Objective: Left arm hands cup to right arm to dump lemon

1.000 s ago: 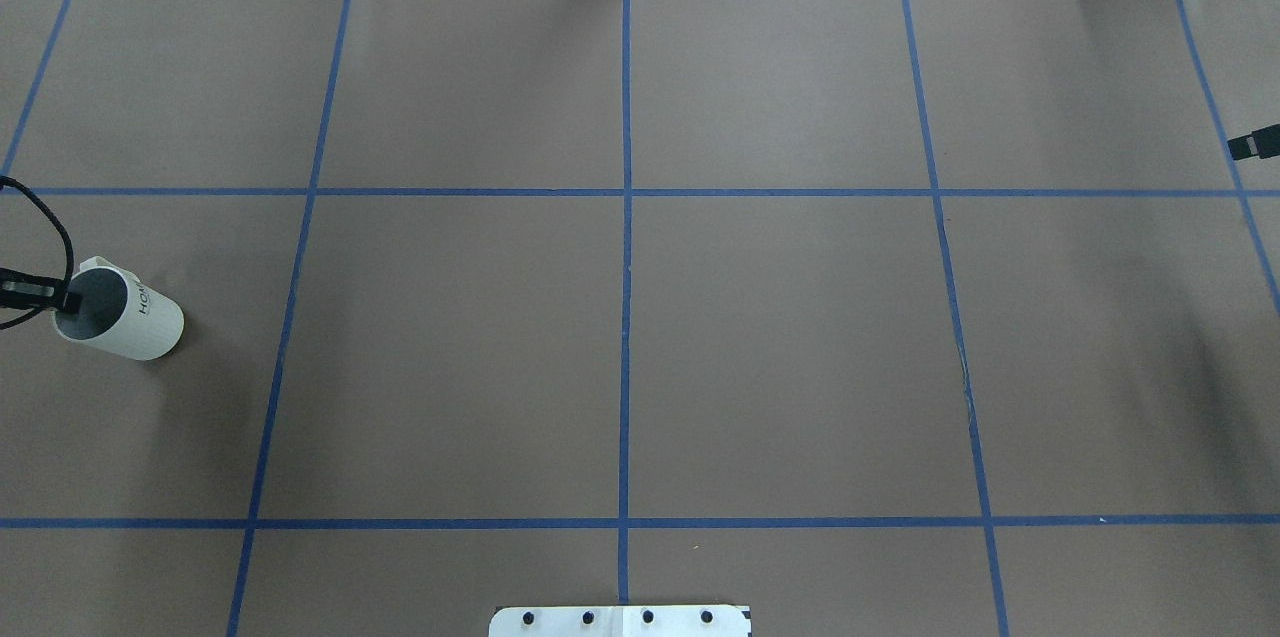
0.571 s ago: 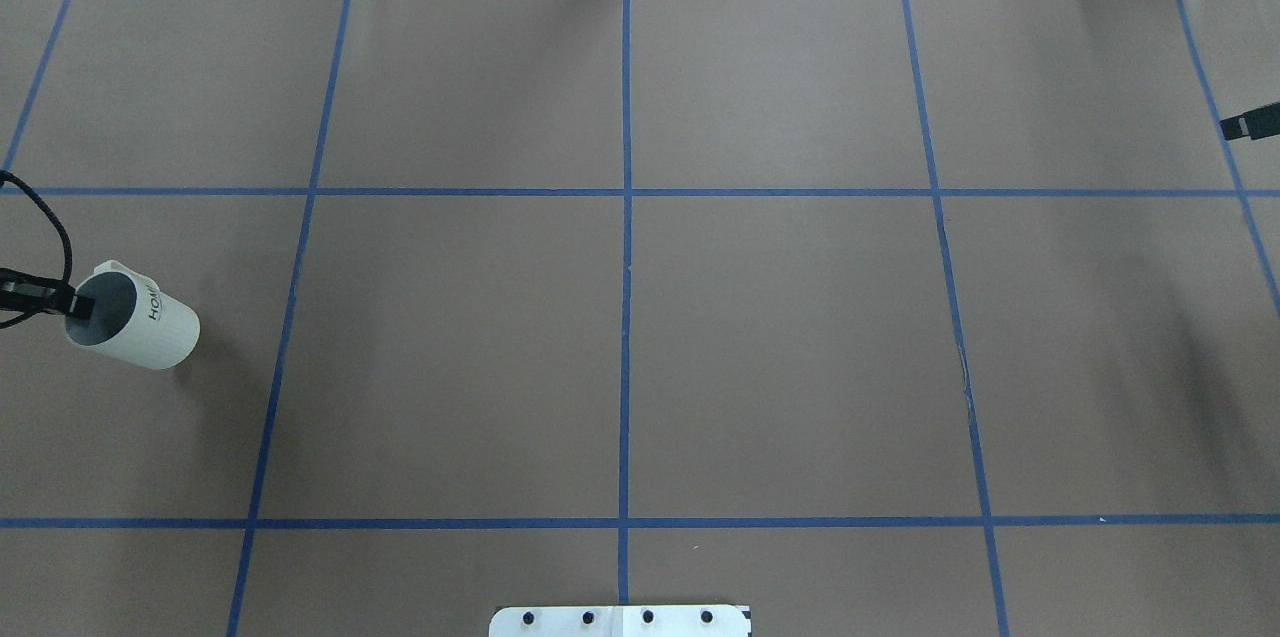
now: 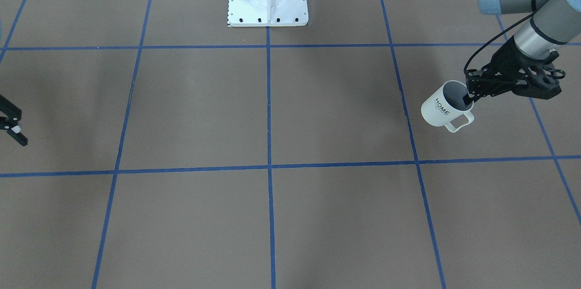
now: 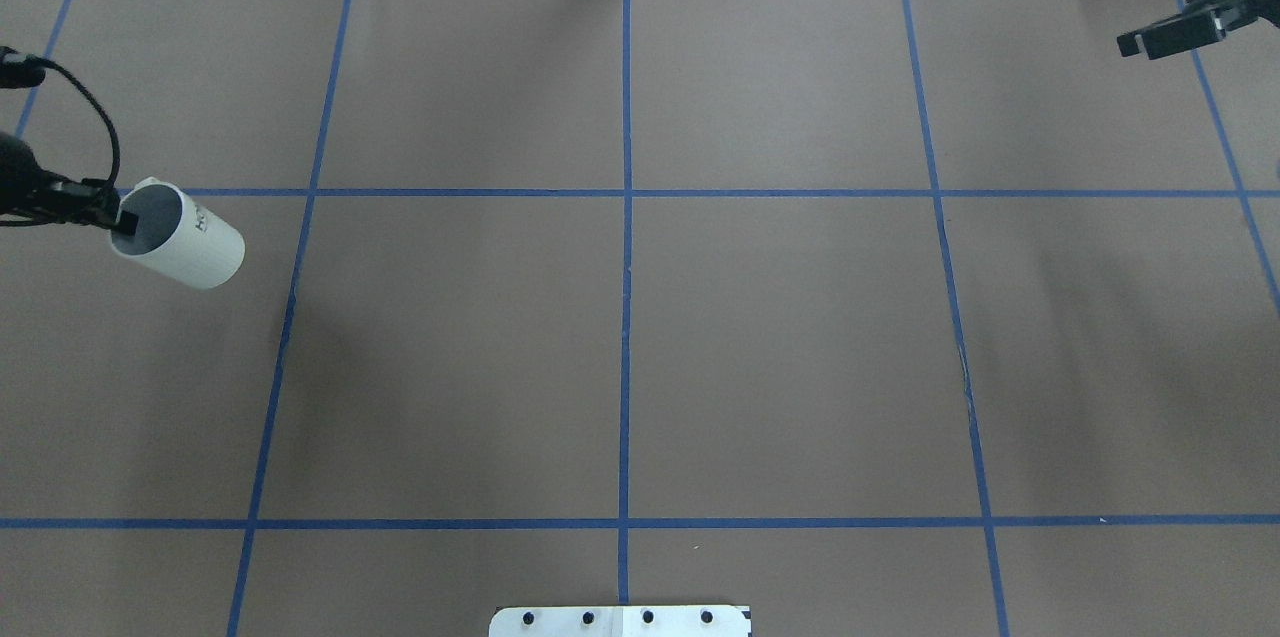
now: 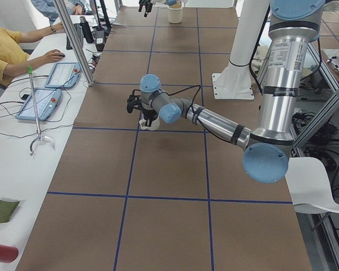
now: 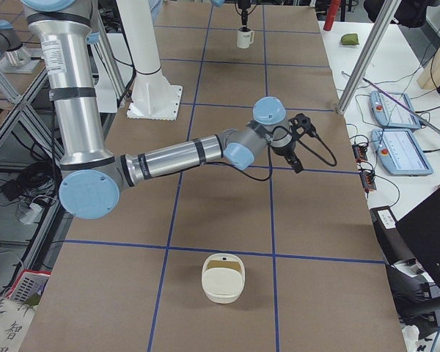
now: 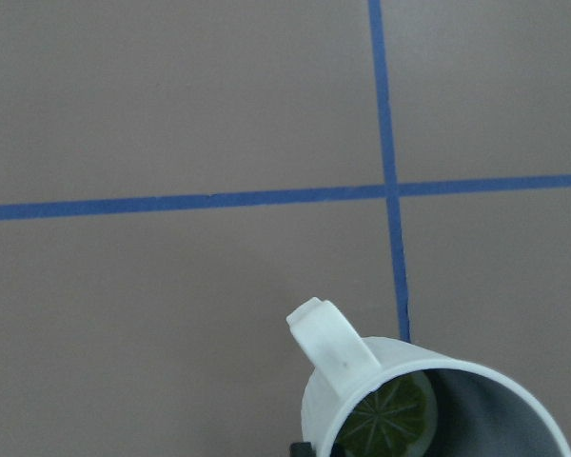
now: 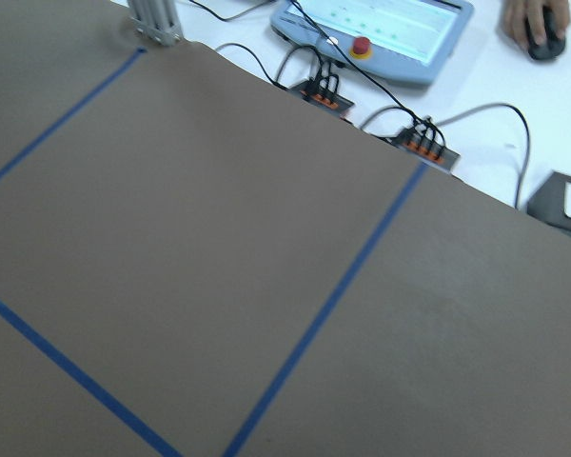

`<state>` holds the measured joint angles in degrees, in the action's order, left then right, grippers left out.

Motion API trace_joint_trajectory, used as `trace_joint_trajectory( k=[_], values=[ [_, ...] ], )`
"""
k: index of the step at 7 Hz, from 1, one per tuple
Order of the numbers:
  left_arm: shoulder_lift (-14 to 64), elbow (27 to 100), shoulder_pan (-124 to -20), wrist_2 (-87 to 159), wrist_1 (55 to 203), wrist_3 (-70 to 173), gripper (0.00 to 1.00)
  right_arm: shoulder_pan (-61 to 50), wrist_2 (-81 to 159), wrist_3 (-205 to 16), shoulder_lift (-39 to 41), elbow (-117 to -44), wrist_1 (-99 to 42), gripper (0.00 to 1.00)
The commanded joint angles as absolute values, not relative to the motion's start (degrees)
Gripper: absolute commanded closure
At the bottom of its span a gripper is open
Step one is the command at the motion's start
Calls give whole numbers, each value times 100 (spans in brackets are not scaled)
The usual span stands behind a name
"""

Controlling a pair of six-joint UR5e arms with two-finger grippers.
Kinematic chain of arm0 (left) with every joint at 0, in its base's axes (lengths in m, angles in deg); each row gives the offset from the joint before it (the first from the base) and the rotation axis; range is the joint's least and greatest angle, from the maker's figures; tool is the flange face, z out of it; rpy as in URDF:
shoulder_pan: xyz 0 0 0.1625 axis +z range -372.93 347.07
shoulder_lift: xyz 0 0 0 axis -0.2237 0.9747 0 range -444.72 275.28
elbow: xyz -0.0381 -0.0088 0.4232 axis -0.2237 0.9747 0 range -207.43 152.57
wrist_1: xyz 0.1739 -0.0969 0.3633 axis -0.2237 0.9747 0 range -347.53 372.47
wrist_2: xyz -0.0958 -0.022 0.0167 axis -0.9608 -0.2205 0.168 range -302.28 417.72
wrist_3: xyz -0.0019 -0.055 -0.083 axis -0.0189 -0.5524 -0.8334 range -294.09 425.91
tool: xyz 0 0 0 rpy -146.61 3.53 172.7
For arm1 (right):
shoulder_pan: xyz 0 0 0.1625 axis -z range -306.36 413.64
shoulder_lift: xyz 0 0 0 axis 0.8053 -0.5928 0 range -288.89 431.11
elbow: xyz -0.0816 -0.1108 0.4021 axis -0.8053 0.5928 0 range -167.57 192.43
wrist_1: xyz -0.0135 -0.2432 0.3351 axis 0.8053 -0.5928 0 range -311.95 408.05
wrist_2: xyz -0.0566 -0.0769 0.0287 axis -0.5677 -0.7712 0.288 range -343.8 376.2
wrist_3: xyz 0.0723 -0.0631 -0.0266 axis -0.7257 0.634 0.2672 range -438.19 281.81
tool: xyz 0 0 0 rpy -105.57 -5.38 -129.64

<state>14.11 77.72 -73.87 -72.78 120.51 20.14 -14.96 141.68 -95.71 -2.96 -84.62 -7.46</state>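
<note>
— Mug (image 4: 185, 242) where?
— Tilted above the table's (image 4: 640, 367) left part, left gripper (image 3: 470, 97) clamped on its rim (lemon (image 7: 385, 419) inside).
— Right gripper (image 3: 22, 128)?
— Fingers apart, empty, over the right part.

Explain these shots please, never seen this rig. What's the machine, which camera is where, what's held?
Two robot arms with two-finger grippers work at a table covered in brown paper with blue tape lines. Two cameras look down, one from behind the robot, one facing it; two sit at the table ends; one rides each wrist. The left gripper pinches the rim of a white cup, held tilted. Its wrist camera shows the lemon inside. The right gripper holds nothing. A cream container stands near the table's right end.
</note>
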Motion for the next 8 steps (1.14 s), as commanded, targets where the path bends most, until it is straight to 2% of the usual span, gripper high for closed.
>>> trace_joint_trajectory(
  k=[1,4,6,8],
  values=[
    [2370,7568,-7392,-7289,11645,1358,100,-381,12276,-10083,385,-8504,-715,1],
    [3776,6874,-7384,-7333,11565,337,100,887,10432,-10069,782,-8381,308,1],
    [4375,6602,-7331,-7333,11565,-218,100,1651,9535,-10078,1185,-8145,1295,1],
    [4728,6583,-6963,-7333,11565,-833,100,2513,8147,-10096,1616,-7995,1430,3]
  ],
)
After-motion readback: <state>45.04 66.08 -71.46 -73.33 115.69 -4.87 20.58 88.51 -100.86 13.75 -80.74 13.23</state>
